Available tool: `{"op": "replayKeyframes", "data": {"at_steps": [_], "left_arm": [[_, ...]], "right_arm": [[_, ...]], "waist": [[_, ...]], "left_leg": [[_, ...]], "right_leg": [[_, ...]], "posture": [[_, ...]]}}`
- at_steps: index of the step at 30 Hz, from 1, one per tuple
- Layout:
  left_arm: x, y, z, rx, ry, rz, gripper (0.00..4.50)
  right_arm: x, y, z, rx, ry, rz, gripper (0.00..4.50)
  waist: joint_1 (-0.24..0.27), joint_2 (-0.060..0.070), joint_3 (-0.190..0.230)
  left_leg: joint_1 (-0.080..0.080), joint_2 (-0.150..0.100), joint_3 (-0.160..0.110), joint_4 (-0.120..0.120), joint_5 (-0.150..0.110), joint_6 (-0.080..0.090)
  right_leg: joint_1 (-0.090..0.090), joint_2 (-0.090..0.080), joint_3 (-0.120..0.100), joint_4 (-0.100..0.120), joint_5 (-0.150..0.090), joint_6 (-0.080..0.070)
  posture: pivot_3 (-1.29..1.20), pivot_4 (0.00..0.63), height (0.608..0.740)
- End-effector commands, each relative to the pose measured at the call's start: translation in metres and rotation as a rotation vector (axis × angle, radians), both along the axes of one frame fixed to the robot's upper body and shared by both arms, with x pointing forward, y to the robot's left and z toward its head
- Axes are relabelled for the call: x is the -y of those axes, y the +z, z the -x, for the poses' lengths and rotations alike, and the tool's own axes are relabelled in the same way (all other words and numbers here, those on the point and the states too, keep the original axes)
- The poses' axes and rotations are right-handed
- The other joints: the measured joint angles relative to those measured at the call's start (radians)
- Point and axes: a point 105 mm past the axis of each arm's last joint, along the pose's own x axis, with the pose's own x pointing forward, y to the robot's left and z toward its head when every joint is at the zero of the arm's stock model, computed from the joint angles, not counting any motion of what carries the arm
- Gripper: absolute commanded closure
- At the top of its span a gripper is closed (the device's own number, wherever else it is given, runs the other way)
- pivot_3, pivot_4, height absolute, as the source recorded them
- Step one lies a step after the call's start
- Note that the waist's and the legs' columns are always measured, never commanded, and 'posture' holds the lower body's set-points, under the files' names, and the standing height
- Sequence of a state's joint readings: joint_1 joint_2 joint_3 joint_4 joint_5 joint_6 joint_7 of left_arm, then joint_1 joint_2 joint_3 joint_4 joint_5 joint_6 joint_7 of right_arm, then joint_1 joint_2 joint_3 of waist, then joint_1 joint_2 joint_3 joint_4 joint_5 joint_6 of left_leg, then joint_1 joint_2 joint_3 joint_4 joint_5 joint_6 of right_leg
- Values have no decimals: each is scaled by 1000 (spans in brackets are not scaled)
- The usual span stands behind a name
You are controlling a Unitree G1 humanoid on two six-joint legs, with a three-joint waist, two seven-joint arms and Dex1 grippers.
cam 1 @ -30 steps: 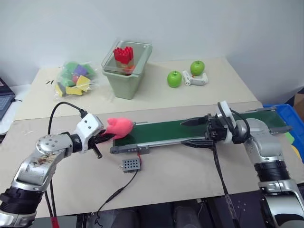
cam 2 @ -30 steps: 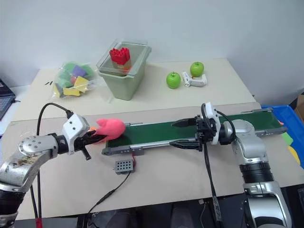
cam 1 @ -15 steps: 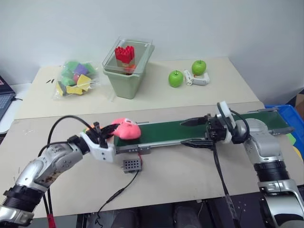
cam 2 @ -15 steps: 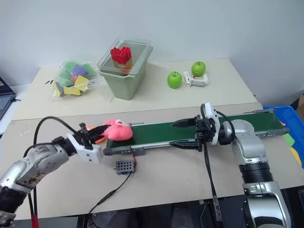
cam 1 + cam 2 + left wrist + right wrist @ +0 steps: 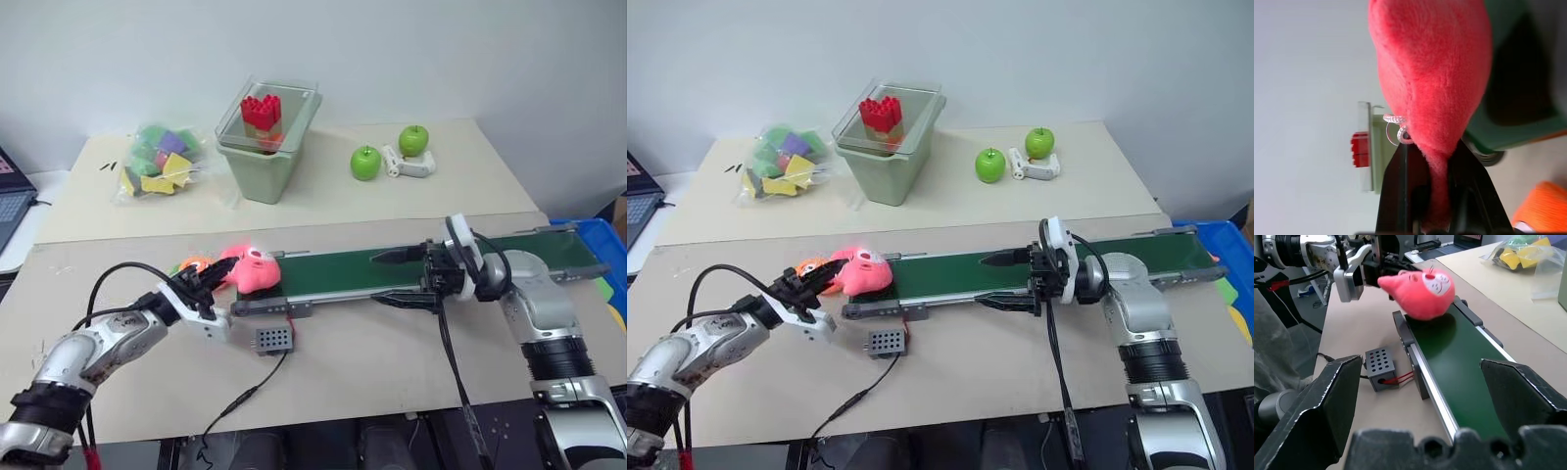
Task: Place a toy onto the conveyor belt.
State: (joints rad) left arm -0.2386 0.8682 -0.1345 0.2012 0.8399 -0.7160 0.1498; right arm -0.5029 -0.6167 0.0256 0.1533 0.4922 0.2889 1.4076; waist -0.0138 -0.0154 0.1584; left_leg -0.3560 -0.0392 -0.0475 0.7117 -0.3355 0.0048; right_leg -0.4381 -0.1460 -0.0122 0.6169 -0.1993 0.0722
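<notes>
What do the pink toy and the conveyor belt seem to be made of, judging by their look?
The pink toy looks like soft plush fabric: its surface is fuzzy and matte, and the left gripper pinches one end of it flat. The conveyor belt seems to be smooth rubber or plastic sheet, dark green with a slight sheen, in what looks like a grey metal frame.

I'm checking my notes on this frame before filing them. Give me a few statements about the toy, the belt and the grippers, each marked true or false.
1. The left gripper is shut on the pink toy. True.
2. The pink toy is over the end of the conveyor belt. True.
3. The right gripper holds a green apple. False: its fingers stand open over the belt, holding nothing; both green apples sit on the far table.
4. The red block lies on the belt. False: it sits in the clear-lidded bin.
</notes>
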Motion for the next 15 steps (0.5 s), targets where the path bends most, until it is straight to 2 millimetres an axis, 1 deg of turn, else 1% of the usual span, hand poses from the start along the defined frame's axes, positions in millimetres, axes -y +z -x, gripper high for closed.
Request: {"op": "replayKeyframes", "data": {"at_steps": [1,4,8,12,15], "left_arm": [[5,11,-6,39,-16,36,4478],[11,5,-7,28,-33,19,4478],[6,-4,-7,-1,-23,23,4478],[7,-20,-8,-37,-19,6,4478],[4,-25,-10,-63,-3,14,3336]], "right_arm": [[3,15,1,73,-5,-16,0],[4,16,0,75,-7,-13,0],[5,17,1,77,-10,-11,0],[9,17,2,75,-17,-2,0],[11,17,2,76,-23,3,0]], "waist": [[-2,0,0],[-4,0,0],[-5,0,0],[-3,0,0],[-3,0,0]], "left_leg": [[0,0,0,0,0,0],[0,0,1,0,0,0],[0,0,1,0,0,0],[1,0,1,0,0,0],[1,0,1,0,0,0]], "right_leg": [[0,0,0,0,0,0],[0,0,0,0,0,0],[0,0,0,0,0,0],[0,0,0,1,0,0],[0,0,0,1,0,0]], "posture": [[0,150,740],[0,150,740],[0,150,740],[0,150,740],[0,150,740]]}}
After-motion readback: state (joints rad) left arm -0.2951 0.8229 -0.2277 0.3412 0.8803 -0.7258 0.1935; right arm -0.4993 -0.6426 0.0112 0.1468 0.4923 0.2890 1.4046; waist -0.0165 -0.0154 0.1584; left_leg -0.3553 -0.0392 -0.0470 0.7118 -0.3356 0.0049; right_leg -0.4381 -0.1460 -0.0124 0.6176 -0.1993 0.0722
